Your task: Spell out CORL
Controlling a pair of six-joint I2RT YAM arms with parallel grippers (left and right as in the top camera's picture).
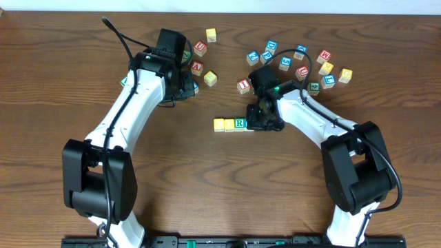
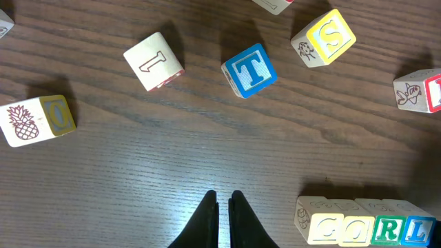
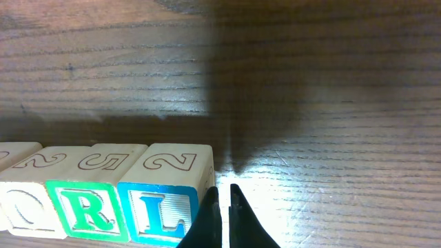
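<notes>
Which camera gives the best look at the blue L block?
Right wrist: the L block fills the foreground, its blue letter clear, beside the right hand. Left wrist shows it small in the bottom right corner. Overhead, the right arm hides it.

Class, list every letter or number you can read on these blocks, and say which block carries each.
"CORL": top faces, row of four cubes.
"2", "5", "2": far sides of its O, R, L cubes.
"T": blue cube.
"S": yellow cube.
"1": white cube, sideways.
Scattered cubes in the overhead view: small and hard to read.
</notes>
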